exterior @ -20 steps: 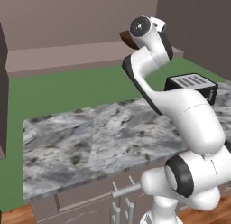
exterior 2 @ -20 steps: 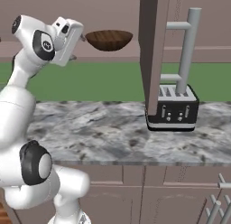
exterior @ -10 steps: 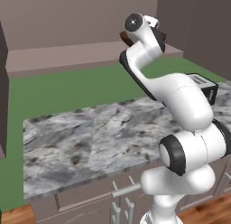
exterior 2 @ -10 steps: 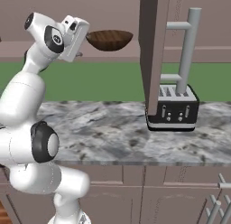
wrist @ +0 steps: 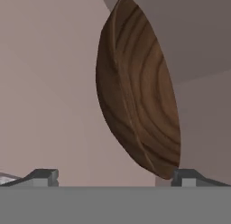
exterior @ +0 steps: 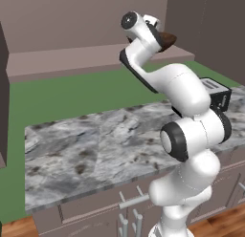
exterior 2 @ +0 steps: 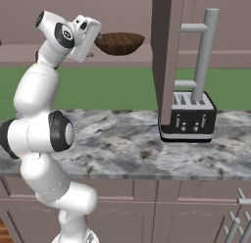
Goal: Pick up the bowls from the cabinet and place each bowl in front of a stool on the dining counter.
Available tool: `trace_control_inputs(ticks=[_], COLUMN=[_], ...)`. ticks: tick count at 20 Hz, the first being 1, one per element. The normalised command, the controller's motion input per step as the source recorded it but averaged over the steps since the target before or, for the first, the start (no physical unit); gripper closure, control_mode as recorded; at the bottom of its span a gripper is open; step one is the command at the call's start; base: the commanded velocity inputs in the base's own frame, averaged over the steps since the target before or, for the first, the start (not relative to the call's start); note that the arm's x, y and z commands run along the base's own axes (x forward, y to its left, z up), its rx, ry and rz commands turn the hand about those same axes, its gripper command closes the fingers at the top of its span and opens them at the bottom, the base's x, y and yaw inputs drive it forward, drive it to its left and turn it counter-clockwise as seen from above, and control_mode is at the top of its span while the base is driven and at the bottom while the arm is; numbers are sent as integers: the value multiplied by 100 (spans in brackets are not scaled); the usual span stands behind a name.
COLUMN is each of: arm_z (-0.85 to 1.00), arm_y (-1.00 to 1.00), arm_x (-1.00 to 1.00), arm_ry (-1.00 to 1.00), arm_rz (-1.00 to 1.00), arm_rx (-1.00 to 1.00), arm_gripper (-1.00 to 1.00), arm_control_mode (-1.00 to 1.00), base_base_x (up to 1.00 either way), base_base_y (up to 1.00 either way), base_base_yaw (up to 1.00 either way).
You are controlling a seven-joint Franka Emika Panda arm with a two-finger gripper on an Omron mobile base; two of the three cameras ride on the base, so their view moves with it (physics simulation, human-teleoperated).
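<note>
One dark reddish-brown wooden bowl (exterior 2: 120, 42) sits on the inner shelf (exterior 2: 132, 59) of the taupe cabinet, whose door (exterior 2: 165, 56) stands open. My gripper (exterior 2: 94, 42) is raised to shelf height just left of the bowl, pointing at it. In the hand view the bowl (wrist: 140, 92) appears rolled on edge, close ahead. The two fingertips (wrist: 43, 177) stand wide apart, the gripper (wrist: 115, 179) open with nothing between them. From the left base view the bowl (exterior: 167, 38) peeks out behind the hand (exterior: 154, 30). The stools and the dining counter are out of view.
The open door's long grey bar handle (exterior 2: 206, 51) hangs over a black toaster (exterior 2: 188, 120) on the short marble worktop (exterior 2: 122, 149). A green wall runs behind it. Drawer fronts with small handles (exterior: 131, 200) lie below the worktop edge.
The hand has moved closer to the bowl at shelf height and the upper arm has swung with it. The bowl has not moved and the jaws have stayed wide.
</note>
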Motion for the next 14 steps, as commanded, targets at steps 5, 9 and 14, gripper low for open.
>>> trace_control_inputs(ticks=[5,9,14], arm_z=[0,0,0], arm_y=[7,1,0], arm_x=[46,28,22], arm_ry=[0,1,0], arm_rz=[-8,-5,-5], arm_rx=[0,0,6], arm_gripper=[-100,-100,-100], arm_control_mode=[-100,-100,-100], base_base_x=[0,0,0], base_base_y=[0,0,0], base_base_yaw=[0,0,0])
